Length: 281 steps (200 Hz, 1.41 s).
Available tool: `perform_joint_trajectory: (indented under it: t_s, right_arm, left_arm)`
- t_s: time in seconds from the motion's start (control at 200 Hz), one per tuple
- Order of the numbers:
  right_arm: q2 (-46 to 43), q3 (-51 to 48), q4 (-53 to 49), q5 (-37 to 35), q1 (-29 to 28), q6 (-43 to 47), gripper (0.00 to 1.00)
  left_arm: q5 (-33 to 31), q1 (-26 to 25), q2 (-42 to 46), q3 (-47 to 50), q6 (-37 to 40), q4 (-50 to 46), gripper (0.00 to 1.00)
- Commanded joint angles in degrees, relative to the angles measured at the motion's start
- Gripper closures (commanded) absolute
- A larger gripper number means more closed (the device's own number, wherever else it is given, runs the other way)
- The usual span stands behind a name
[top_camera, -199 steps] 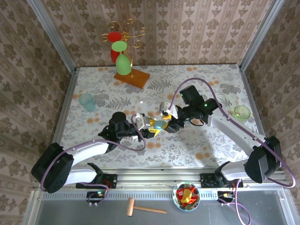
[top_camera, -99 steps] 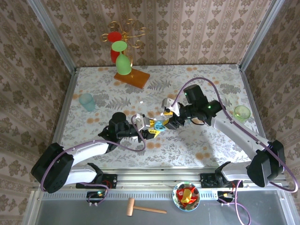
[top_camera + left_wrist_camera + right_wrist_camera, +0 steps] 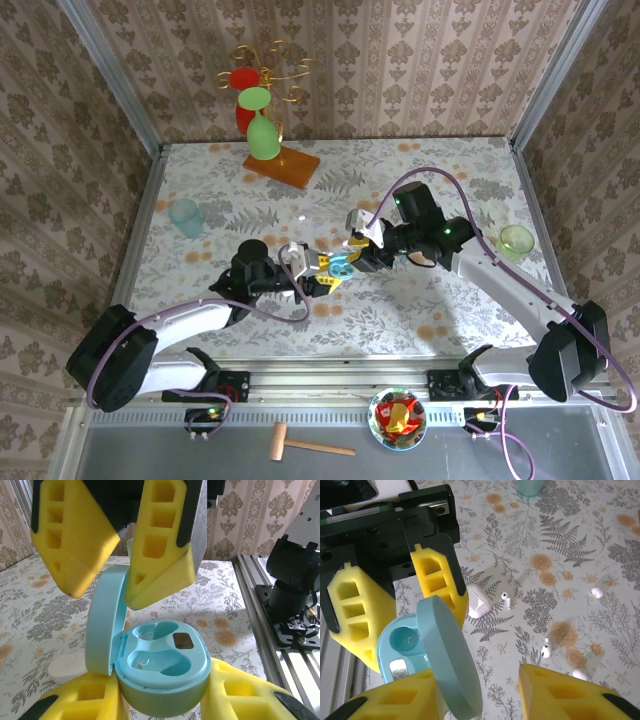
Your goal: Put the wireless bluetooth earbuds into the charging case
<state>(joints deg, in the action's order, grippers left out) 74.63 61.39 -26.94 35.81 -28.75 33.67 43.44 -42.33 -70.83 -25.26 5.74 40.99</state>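
1. My left gripper is closed on the body of the pale blue charging case, one yellow pad on each side
2. The case's lid stands open, near upright on its hinge; both wells are bare
3. My right gripper is partly open and grips nothing; its fingers straddle the raised lid, one pad close against it
4. White earbuds lie scattered on the floral table, apart from the blue case; one lies just beside a white case
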Motion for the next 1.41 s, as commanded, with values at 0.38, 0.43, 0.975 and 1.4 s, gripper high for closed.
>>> perform_joint_trajectory:
  t_s: [0.38,0.43,0.975,1.4]
  right_arm:
    - [1.35,0.97,-2.6,3.15,-0.08,3.29,0.92]
    - [0.97,0.78,-2.15,2.97,-0.08,3.28,0.95]
    - [-3.77,-3.12,8.21,-7.41,-2.26,-0.63,0.96]
    - [-3.56,-3.61,8.58,-7.18,-2.71,-0.97,0.96]
  left_arm:
    - [3.19,0.12,-1.24,-0.98,-2.31,5.24,0.77]
    - [2.94,0.14,-1.42,-1.02,-2.34,5.37,0.76]
    - [-0.08,0.13,-5.88,-1.79,-7.71,11.61,0.21]
    - [0.6,0.01,-7.57,-1.9,-10.24,16.15,0.41]
